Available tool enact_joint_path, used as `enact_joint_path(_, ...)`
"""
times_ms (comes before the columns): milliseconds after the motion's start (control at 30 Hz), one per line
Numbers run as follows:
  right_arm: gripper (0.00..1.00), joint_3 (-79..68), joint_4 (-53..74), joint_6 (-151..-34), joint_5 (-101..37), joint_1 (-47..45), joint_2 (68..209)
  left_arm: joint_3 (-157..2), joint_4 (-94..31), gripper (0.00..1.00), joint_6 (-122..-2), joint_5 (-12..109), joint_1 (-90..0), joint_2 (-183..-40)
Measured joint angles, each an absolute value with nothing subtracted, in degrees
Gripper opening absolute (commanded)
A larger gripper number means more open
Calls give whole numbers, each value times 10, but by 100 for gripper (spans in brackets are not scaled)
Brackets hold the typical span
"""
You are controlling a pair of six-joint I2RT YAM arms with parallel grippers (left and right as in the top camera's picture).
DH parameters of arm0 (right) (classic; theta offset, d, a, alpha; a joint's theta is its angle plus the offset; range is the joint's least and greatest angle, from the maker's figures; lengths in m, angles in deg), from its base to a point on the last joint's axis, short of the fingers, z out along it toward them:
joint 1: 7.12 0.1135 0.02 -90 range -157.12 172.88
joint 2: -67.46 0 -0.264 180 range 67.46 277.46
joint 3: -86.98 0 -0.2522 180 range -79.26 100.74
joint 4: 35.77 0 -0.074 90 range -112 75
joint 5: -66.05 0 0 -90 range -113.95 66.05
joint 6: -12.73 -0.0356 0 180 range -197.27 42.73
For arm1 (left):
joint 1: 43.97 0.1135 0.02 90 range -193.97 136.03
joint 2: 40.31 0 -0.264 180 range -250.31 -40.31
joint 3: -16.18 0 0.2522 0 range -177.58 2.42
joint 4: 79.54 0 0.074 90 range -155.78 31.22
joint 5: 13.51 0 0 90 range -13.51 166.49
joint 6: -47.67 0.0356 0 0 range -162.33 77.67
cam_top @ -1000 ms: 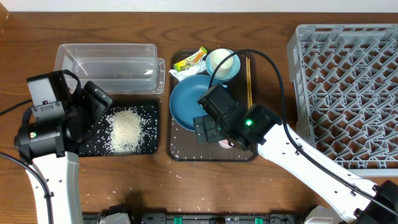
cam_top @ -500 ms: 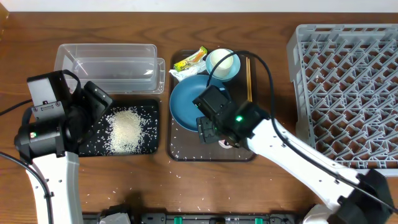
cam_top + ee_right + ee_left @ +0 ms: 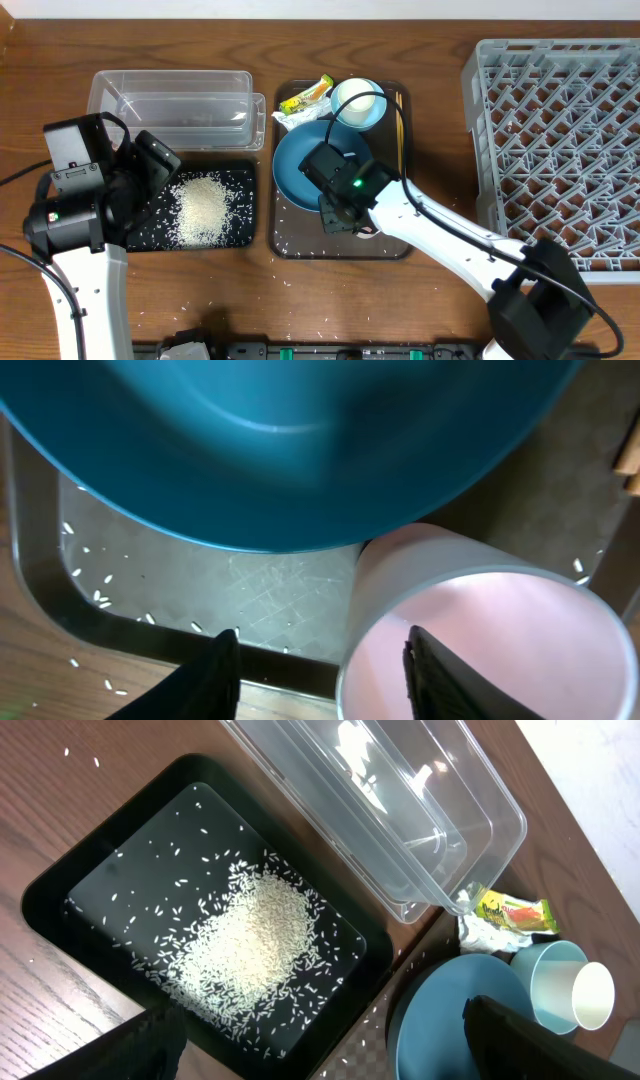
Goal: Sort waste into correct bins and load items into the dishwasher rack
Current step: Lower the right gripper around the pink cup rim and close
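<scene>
My right gripper is low over the brown serving tray, straddling the rim of the small pinkish-white cup. One finger is inside the cup, the other outside with a gap to the wall; right gripper still open. The dark blue dish lies just behind it. The light blue bowl, chopsticks, yellow-green wrapper and paper scrap are on the tray's far part. Rice is heaped in the black tray. My left gripper hangs open above that tray.
The clear tub stands behind the black tray. The grey dishwasher rack fills the right side. Loose rice grains lie scattered on the wood in front of both trays.
The right gripper's jaws have narrowed around the cup's rim, and the right arm has come down over the tray. The left arm has not moved.
</scene>
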State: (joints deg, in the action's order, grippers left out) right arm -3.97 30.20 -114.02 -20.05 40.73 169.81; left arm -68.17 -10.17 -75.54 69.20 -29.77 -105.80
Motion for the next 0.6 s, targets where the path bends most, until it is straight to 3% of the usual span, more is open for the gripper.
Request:
enact_joint_path(267,29,-40,311,-1144,-201,411,1702,-682,-102,92,-756,692,-298,-1058)
enact_joint_path(600,28,-40,321,-1145,-201,411,1702,-682,-102,91,-756,692,-298,-1058)
